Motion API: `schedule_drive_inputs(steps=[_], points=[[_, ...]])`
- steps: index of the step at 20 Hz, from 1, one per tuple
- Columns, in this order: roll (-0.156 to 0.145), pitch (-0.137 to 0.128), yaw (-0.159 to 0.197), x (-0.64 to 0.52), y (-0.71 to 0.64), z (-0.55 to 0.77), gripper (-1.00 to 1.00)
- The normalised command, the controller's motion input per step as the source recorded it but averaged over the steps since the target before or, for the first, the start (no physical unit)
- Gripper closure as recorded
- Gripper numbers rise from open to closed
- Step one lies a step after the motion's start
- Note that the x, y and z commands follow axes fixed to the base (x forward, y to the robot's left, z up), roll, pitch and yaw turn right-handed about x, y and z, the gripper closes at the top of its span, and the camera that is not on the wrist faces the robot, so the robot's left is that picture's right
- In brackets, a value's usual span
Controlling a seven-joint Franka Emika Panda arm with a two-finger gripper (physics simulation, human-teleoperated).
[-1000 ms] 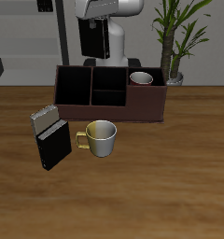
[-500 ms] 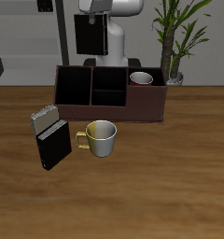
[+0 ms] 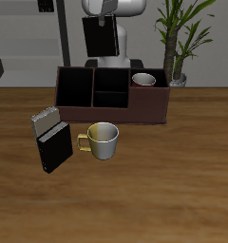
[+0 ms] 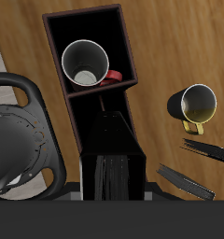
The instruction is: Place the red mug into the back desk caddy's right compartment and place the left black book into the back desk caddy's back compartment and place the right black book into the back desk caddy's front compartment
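Starting at the table's front edge: the right black book [image 3: 54, 149] stands upright on the wood, untouched and well apart from the caddy. Just behind it, close or touching, is the grey book [image 3: 47, 119], which is not part of the task. Beside both stands the cream mug with yellow handle [image 3: 102, 140], also not a task item.

Farther back is the back desk caddy [image 3: 144, 112]. The red mug [image 3: 142, 80] sits upright inside its right compartment. The wrist view confirms this: pale inside, red handle, and the compartment walls all round the mug [image 4: 86, 62]. First sub-goal judged done.

The other compartments show dark and empty in the exterior view, so no book is in yet.

Farthest back and highest: the gripper [image 3: 101, 21] carries the left black book [image 3: 101, 38] in the air, above and behind the caddy and clear of its rim. I judge it the left one because the book on the table lies on the robot's right. In the wrist view the book [image 4: 114, 168] hangs edge-on directly under the camera. The fingers themselves show on either side of it, and a book hanging free means the jaws are pinched on it.

Status: one of three placed, the second lifted but not lowered. To do:
- lower this book into the back compartment
- fetch the right black book for the front compartment
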Motion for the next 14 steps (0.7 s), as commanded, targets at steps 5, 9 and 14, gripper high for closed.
schedule_drive_inputs(steps=[5,9,14], points=[[0.054,0.010,0.048,0.00,0.14,0.02,1.00],[0.003,0.062,0.026,0.00,-0.04,-0.22,1.00],[0.004,-0.001,0.037,0.01,0.05,-0.13,1.00]])
